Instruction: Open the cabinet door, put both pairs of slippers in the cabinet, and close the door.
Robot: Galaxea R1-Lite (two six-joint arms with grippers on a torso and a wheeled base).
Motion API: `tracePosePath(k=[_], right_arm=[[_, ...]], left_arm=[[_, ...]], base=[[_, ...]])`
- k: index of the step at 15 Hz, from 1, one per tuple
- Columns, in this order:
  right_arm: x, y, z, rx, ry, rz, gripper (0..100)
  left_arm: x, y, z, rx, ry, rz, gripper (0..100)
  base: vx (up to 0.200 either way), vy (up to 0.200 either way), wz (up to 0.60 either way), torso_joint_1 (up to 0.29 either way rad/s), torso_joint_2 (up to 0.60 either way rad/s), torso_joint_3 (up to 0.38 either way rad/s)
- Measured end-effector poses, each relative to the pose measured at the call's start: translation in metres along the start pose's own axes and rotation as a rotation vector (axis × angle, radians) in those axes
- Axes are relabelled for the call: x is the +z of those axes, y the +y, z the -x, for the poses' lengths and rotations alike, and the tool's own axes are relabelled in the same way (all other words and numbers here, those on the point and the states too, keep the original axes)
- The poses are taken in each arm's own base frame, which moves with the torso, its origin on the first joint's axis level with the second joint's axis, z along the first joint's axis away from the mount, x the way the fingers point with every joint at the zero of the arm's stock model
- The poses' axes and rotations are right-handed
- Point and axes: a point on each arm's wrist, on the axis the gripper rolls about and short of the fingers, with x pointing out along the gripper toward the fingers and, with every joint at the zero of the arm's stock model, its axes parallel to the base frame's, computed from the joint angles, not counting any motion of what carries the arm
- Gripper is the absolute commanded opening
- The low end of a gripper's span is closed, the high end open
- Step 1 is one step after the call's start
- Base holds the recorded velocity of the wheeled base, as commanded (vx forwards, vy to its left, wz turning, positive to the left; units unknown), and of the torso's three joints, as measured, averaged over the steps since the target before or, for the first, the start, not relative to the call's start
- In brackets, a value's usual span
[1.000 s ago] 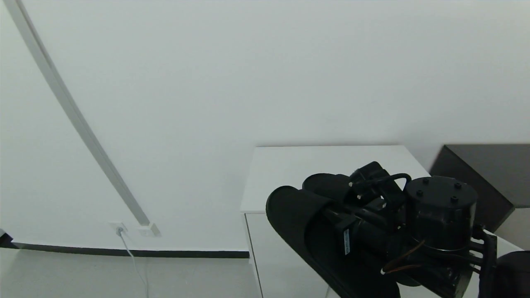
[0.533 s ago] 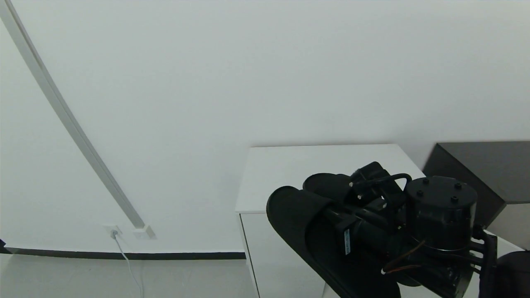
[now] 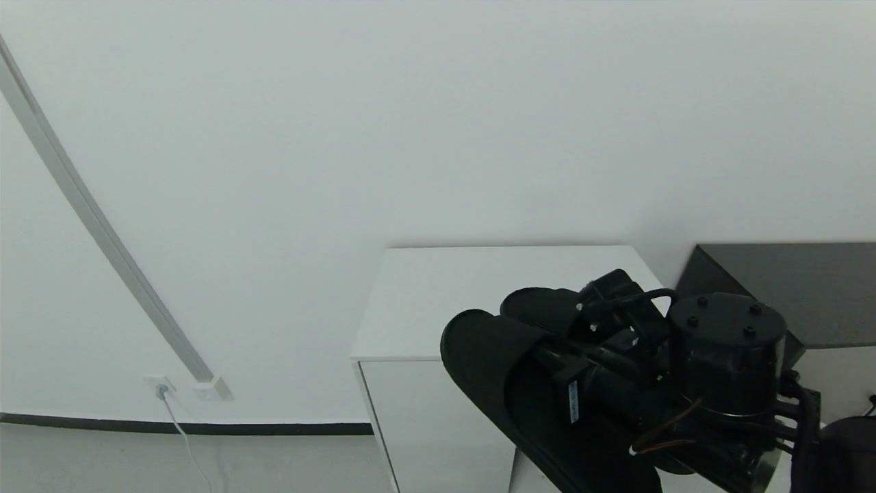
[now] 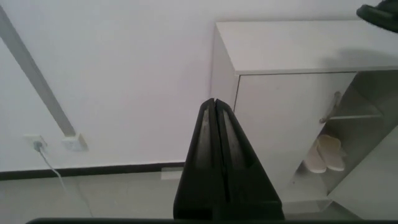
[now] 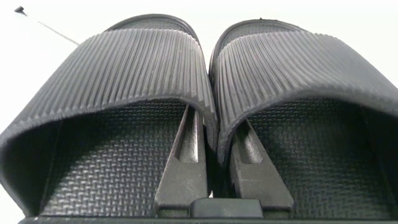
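The right gripper (image 5: pixel 214 127) was clamped on a pair of black slippers (image 5: pixel 130 81). Its two fingers (image 5: pixel 183 162) were slid in under the ribbed straps, one in each slipper, with the slippers' adjoining side walls pinched between them. The slippers sat side by side, toes pointing away from the wrist. Just past those toes, and lower down, stood the white cabinet (image 3: pixel 479 287), whose flat top showed behind the slippers in the head view. A dark surface (image 3: pixel 787 287) lay close beside the gripper, on the cabinet's far side from the bare wall. The left gripper (image 4: pixel 214 112) was closed completely, its fingers pressed flat together with nothing between them. Ahead of its tips the cabinet's near door panel was closed, while the compartment beyond it stood open. In there, a pair of pale slippers (image 4: pixel 328 154) lay side by side beneath a shelf (image 4: pixel 354 116). Farther off along the wall were a wall socket (image 3: pixel 156 387) with a cable and a slanting grey conduit (image 3: pixel 102 233).
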Motion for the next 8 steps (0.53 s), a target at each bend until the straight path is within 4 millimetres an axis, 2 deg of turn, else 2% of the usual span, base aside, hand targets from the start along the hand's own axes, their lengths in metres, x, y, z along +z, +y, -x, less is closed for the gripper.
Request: tracePosePath(k=[6, 8], right_arm=[[-0.0019, 0.0003, 0.0007, 0.002, 0.009, 0.002, 0], [-0.0021, 0.0017, 0.0010, 0.006, 0.009, 0.005, 0]], left_arm=[[0.0001, -0.0001, 0.0000, 0.001, -0.001, 0.000, 0], [0.0002, -0.0001, 0.0000, 0.002, -0.002, 0.000, 0]], base=[[0.000, -0.200, 0.00, 0.002, 0.00, 0.002], [0.000, 0.000, 0.00, 0.000, 0.00, 0.000]])
